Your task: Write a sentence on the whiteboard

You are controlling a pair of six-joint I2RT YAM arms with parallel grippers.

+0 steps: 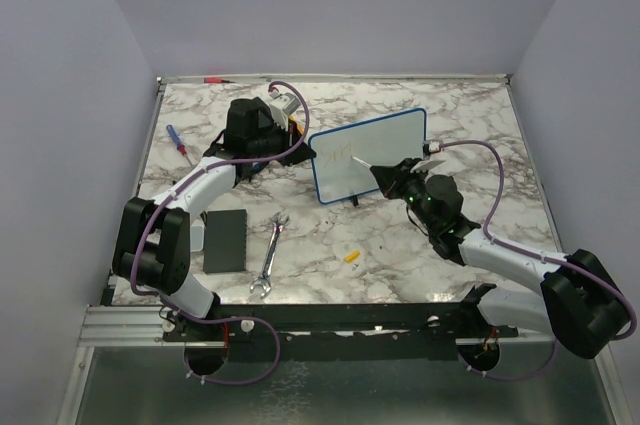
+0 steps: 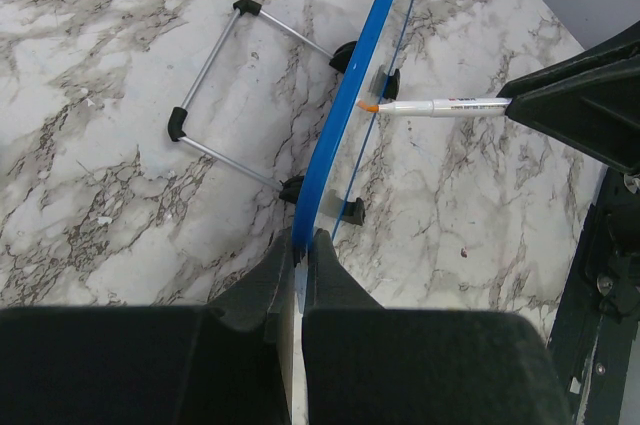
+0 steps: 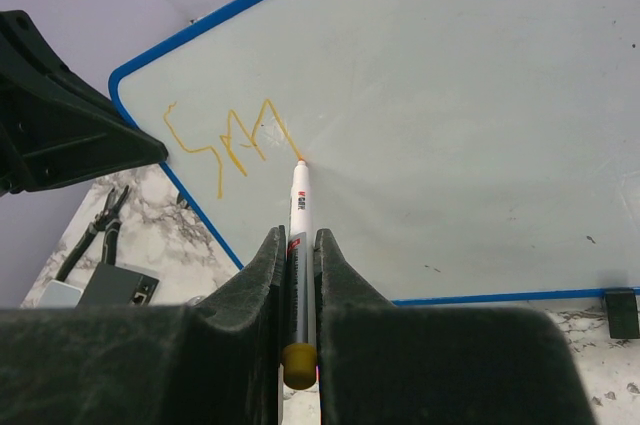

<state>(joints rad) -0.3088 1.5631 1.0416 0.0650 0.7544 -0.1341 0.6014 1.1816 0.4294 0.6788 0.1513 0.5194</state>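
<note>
The writing step is under way: the right tool (image 3: 297,245) grasps a marker (image 3: 300,200) between clenched fingers, with the tip touching the board (image 3: 450,95) just right of the last yellow stroke. The sentence (image 3: 225,140) is only a few letters near the board's upper left corner, so most of the task seems left to do. The board stands on its feet toward the far middle of the bench (image 1: 400,245), between the two arms. The left tool (image 2: 303,243) is clenched on the blue frame at the board's left edge, steadying it. The next move likely calls for drawing the tip rightward with light, even pressure, since a hard push could rock the board against that hold. Bare white lies open to the right of the letters and below them. The left frame and the left tool's black body sit close beside the first stroke, so room is tight there. A wrench (image 1: 270,255), a black pad (image 1: 225,240) and a small yellow piece (image 1: 351,256) lie on the near bench, well apart from the board.
</note>
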